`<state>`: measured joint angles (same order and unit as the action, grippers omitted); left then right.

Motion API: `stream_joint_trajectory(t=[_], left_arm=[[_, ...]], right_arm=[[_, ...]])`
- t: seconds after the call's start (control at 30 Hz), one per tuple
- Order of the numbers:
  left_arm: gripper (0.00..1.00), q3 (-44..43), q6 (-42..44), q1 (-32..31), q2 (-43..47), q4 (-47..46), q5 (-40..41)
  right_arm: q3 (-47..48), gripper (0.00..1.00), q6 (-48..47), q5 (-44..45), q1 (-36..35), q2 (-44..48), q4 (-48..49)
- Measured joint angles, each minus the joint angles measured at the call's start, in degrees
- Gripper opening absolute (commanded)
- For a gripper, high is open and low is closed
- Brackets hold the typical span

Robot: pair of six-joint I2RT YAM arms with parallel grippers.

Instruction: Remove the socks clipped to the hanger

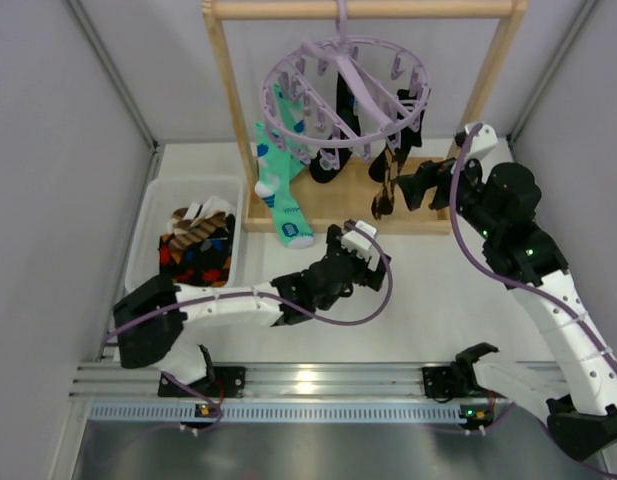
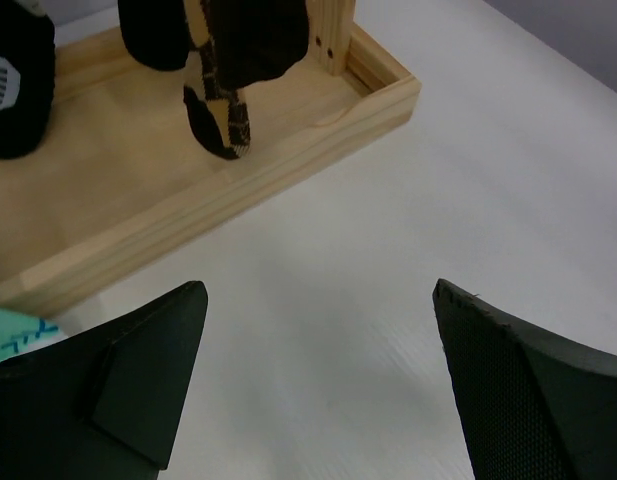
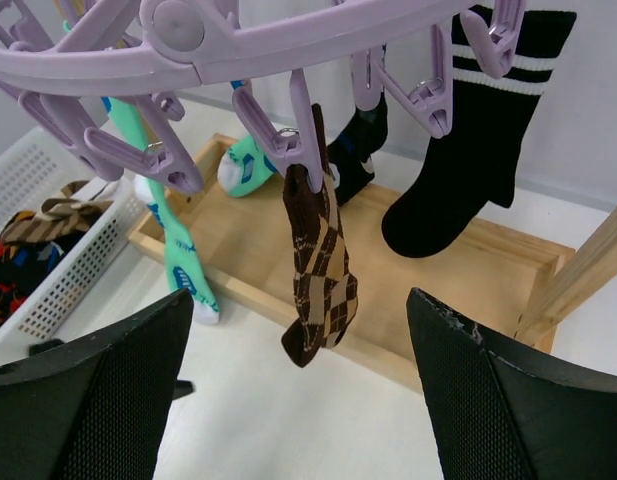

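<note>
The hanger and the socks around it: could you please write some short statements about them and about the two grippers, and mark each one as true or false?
1. The brown diamond-patterned sock is clipped to the lilac hanger. True.
2. The right gripper is shut on that sock. False: its fingers are open, and the sock hangs ahead of them, not gripped.
3. The white basket holds patterned socks. True.
4. The left gripper holds a mint-green sock. False: its fingers are open and empty above the table.
5. The hanger lies on the table. False: it hangs by its hook from the wooden frame.
</note>
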<state>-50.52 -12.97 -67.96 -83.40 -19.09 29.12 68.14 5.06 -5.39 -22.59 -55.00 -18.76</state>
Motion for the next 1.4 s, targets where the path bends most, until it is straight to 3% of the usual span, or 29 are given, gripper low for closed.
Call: stream_joint_trajectory(t=[0.2,0.4,0.5,0.53,0.57,0.63,0.67,0.73,0.77,0.87,0.9,1.13,1.4], left_arm=[[0.98,-5.9,9.5,1.4,-16.3,-17.0,1.6],[0.98,-16.9,17.9,4.3,-30.5,-27.7,7.1],[0.88,-22.4,22.4,4.7,-36.0,-33.0,11.0],[0.82,-23.7,24.2,4.7,-37.4,-35.0,12.5],[0.64,-24.6,25.5,4.7,-38.5,-36.9,13.8],[0.41,-25.0,27.8,4.7,-39.5,-40.0,15.8],[0.25,-25.0,28.7,4.7,-39.7,-41.1,16.7],[0.17,-24.3,29.6,4.8,-39.5,-42.8,17.9],[0.09,-23.5,29.7,4.9,-39.2,-43.8,18.4],[0.05,-18.8,29.2,4.9,-36.7,-45.3,19.5],[0.00,-17.4,29.0,4.9,-35.8,-45.4,19.8],[0.00,-8.3,24.8,5.0,-27.6,-46.1,19.9],[0.00,-3.3,21.7,5.0,-22.8,-47.3,20.0]], right_arm=[[0.2,0.86,1.4,1.0,0.0,3.3,-2.4],[0.1,0.88,1.8,1.4,0.0,9.7,-4.9],[-0.1,0.88,2.0,1.4,0.0,12.5,-5.4],[-0.3,0.88,2.0,1.4,0.0,13.3,-5.7],[-0.4,0.88,2.0,1.4,0.0,13.9,-6.0],[-0.7,0.88,2.0,1.4,0.0,14.5,-6.3],[-1.0,0.88,2.0,1.4,0.0,14.5,-6.3],[-1.6,0.88,2.0,1.2,0.0,14.3,-6.6],[-1.9,0.87,2.1,0.9,0.0,14.1,-6.6],[-2.3,0.83,2.8,-0.9,0.0,12.7,-6.3],[-2.3,0.82,3.2,-2.1,0.0,11.9,-5.9],[0.1,0.78,5.3,-7.2,-1.2,1.3,-2.5],[10.8,0.78,2.5,-2.3,-6.8,-11.6,-2.3]])
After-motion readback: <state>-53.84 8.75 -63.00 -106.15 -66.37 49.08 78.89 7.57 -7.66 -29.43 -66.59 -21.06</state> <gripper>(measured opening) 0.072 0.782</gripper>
